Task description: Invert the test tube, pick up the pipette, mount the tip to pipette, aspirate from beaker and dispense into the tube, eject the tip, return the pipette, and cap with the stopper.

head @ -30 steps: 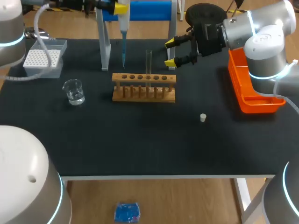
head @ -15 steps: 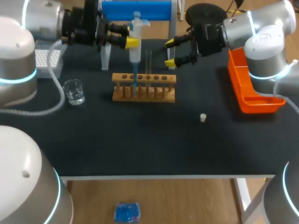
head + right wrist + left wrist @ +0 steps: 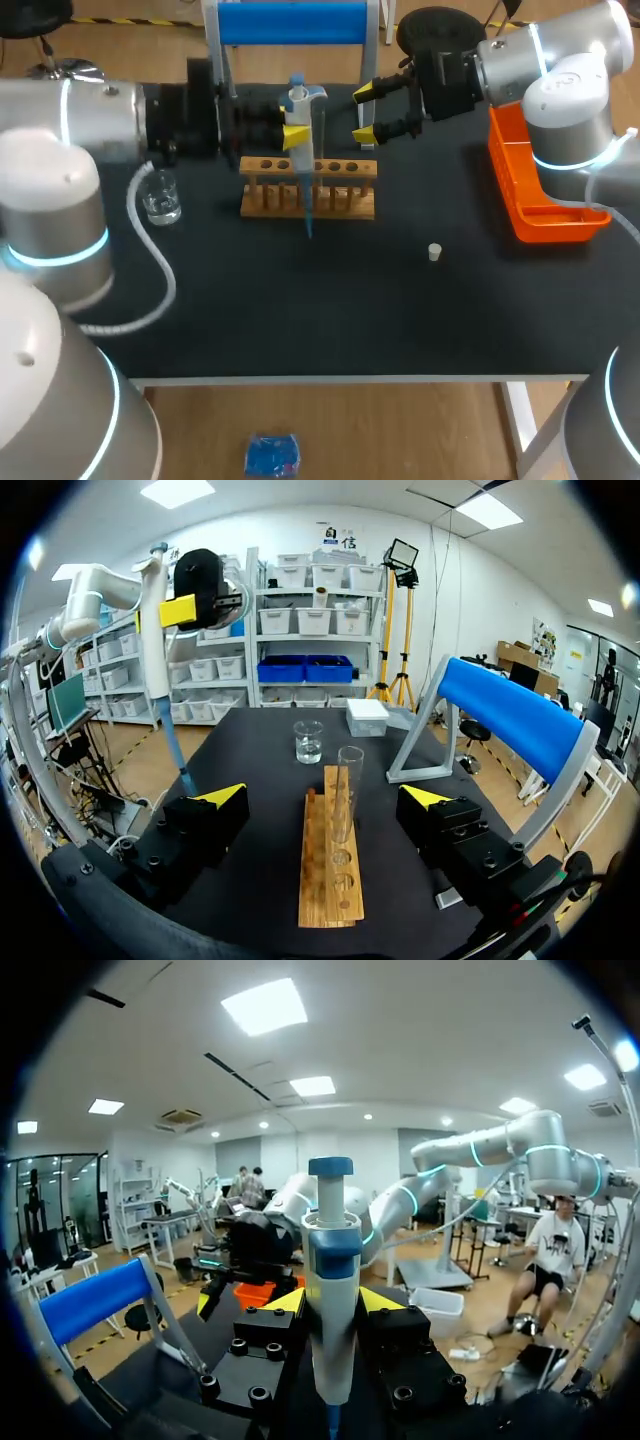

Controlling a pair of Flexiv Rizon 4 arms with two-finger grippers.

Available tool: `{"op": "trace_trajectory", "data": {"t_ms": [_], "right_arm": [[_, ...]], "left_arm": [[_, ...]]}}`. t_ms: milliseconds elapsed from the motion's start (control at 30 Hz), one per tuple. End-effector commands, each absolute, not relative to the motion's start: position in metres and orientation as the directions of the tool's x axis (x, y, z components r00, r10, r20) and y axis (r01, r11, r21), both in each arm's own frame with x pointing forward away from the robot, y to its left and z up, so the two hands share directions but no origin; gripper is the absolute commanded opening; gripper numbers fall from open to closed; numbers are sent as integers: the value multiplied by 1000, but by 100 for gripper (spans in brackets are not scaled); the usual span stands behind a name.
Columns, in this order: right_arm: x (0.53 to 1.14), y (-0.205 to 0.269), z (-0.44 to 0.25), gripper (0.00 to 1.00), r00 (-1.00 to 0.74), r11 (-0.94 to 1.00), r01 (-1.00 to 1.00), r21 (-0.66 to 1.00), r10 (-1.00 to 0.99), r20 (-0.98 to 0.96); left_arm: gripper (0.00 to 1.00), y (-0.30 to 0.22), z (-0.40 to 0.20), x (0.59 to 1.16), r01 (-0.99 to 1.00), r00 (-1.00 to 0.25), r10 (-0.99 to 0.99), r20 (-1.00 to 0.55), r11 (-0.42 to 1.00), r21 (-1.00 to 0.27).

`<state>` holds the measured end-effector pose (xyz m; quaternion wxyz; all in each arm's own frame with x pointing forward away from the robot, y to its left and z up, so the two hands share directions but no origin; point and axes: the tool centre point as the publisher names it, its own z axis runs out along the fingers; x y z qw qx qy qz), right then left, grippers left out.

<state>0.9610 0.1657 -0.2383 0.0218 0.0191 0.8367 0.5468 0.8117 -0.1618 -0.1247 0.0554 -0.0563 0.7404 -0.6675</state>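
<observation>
Now, with your left gripper (image 3: 292,134) clenched on the pipette (image 3: 297,108) and right gripper (image 3: 365,113) open, centre the tip (image 3: 308,213) over the test tube (image 3: 319,135).

**Q:** How is the table (image 3: 300,310) lit?
**A:** Brightly and evenly from overhead. Its matte black top reads uniformly dark, and shadows around the wooden rack (image 3: 345,205) are too faint to trace.
**Q:** Where do highlights fall?
**A:** Small glints on the glass beaker (image 3: 160,198); a pale sheen on the right arm (image 3: 565,95).
</observation>
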Motion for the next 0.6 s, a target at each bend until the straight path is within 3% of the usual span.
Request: {"op": "trace_trajectory", "data": {"t_ms": [33,600], "right_arm": [[961,166,-239,100,-998,401,7,916,56,-17],[961,166,-239,100,-998,401,7,916,56,-17]], "left_arm": [[0,-167,-131,807,-3,-960,-278,-14,62,-998],[0,-176,-135,817,-21,-968,-249,-8,112,-993]]}}
